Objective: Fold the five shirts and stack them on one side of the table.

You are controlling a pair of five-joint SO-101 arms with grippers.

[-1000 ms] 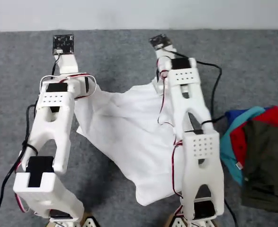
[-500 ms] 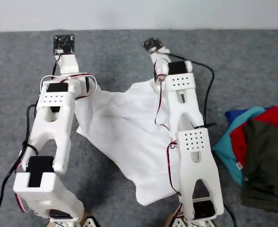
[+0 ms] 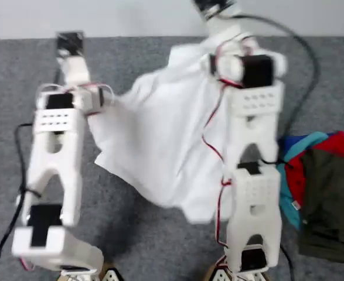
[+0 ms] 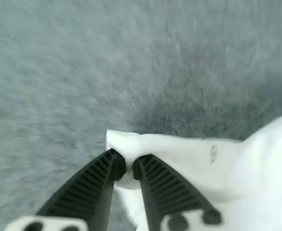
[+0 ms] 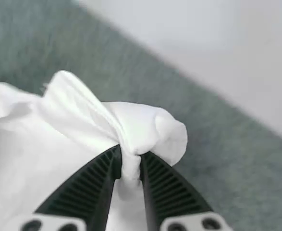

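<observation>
Nearest, at the right edge of the grey table, lies a pile of shirts: a dark olive one on top, with red, teal and blue edges showing under it. Just beside the pile, between the two arms, the white shirt hangs spread, its lower hem near the table and its upper part raised. The left gripper is pinched narrow on one corner of the white shirt, low over the table. Farther back, the right gripper is clamped on a bunched fold of the same shirt, held high near the pale wall.
</observation>
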